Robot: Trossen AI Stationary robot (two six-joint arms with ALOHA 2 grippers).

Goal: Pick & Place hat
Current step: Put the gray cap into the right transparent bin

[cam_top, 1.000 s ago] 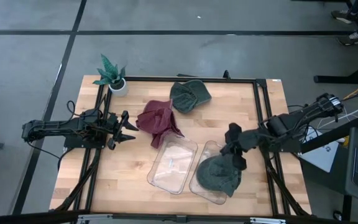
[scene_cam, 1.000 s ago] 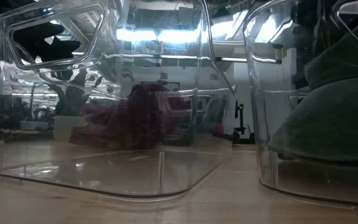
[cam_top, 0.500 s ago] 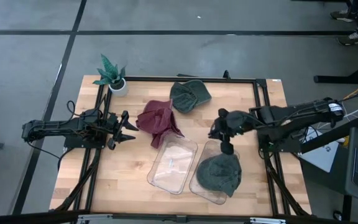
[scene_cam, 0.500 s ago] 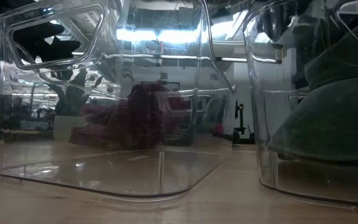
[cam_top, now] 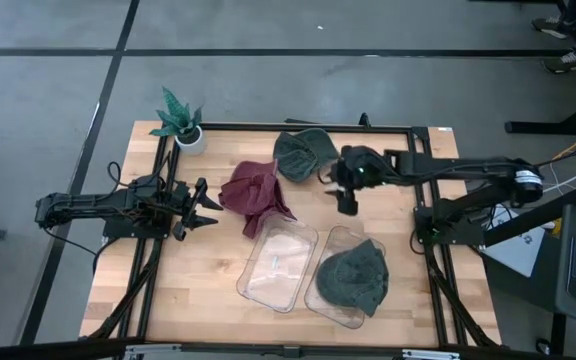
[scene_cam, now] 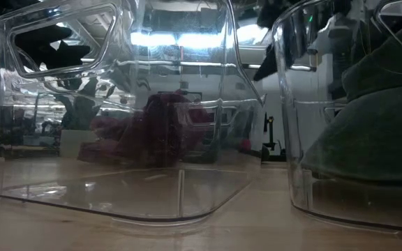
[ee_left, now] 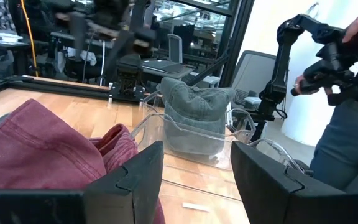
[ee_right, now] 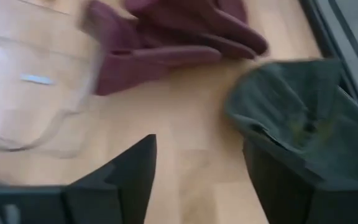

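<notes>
High: one dark green hat [cam_top: 350, 279] sits in the right clear plastic bin [cam_top: 320, 297]; right gripper [cam_top: 345, 186], jaws spread and empty, hovers beside the second green hat [cam_top: 303, 153]. Right wrist: that hat [ee_right: 297, 124] is ahead, blurred, probably reachable. Next: descend, pinch it. Left gripper [ee_left: 194, 177] waits spread by the maroon hat [ee_left: 39, 149].

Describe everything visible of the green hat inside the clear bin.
The green hat is dark grey-green, soft fabric, seemingly a cap. It lies crumpled inside the right-hand clear bin, one of two near the table's front edge, filling most of it and pressing against its wall in the low view. No gripper touches it.
</notes>
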